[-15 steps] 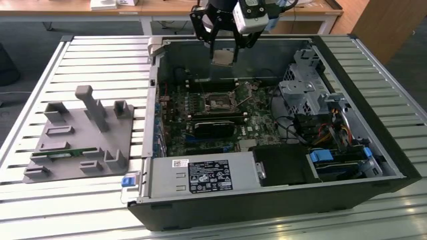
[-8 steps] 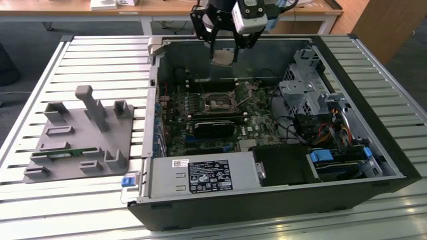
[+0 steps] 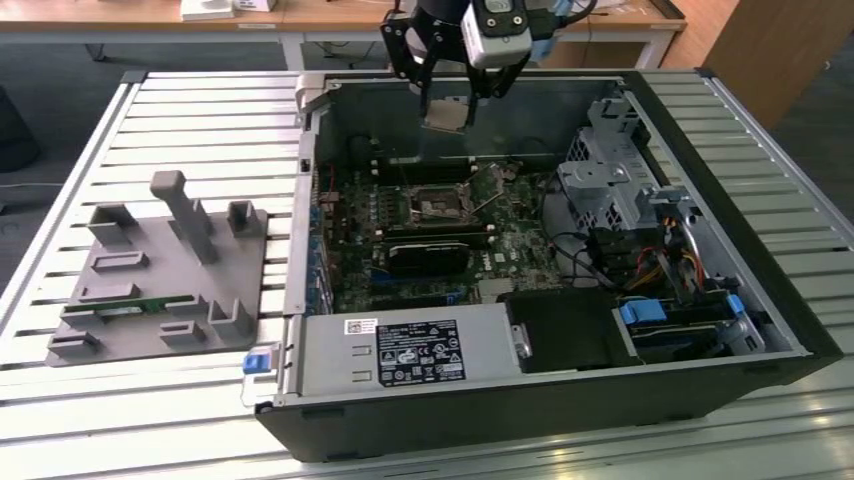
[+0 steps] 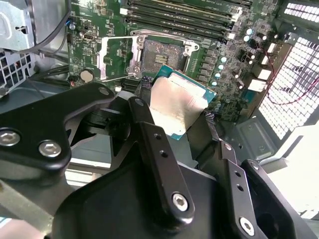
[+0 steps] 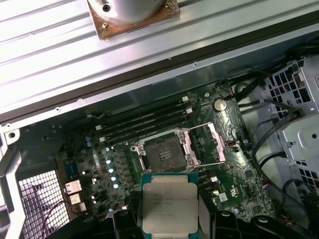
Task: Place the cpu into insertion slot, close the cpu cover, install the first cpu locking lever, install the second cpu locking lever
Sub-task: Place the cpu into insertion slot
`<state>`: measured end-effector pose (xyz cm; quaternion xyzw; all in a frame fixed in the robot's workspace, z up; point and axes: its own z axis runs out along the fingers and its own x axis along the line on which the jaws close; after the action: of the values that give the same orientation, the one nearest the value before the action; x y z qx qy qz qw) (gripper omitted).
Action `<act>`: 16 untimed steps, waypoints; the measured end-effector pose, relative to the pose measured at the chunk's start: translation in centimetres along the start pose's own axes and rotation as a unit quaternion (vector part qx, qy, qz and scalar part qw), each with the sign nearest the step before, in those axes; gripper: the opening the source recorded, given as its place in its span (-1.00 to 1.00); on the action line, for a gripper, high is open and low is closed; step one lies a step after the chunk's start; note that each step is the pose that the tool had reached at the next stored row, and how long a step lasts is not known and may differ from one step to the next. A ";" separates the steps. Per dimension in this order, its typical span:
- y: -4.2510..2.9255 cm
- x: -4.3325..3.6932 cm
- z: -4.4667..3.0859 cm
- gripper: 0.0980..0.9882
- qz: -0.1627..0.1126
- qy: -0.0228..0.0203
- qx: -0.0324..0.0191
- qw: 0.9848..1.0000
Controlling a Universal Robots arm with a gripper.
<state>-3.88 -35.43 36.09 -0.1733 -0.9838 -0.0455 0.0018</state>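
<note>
While the hand (image 3: 449,100) is hovering over the open computer case (image 3: 747,330) sitting on the slatted table (image 3: 200,120), it's carrying the cpu (image 5: 170,206), with the fingers (image 4: 149,124) spread wide and pinching the chip by two opposite edges. The silvery top is facing the camera in the first wrist view, and the chip is looking a bit tilted in the exterior view.

The cpu is hanging in the air, well above the green board (image 5: 239,169) and not touching anything but the hand. The insertion slot (image 5: 162,153) is sitting exposed below it, since the cpu cover (image 5: 215,142) is standing flipped open just beside the slot.

On handling, I'm guessing this thing is super light and totally stiff, so weight isn't going to be the problem. That smooth metal top is probably slippery, and the thin edges aren't giving the pads much to bite on, so it could be sliding or twisting in the grip. The underside and the slot's contacts are likely the fragile bits, so I'm thinking the edges are the only sane place to be holding it, which is exactly what's happening.
</note>
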 end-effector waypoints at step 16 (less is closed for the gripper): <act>-0.01 0.02 0.01 -0.01 0.031 -0.003 -0.001 1.000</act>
<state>-3.90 -35.43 36.08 -0.2035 -0.9780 -0.0455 0.0004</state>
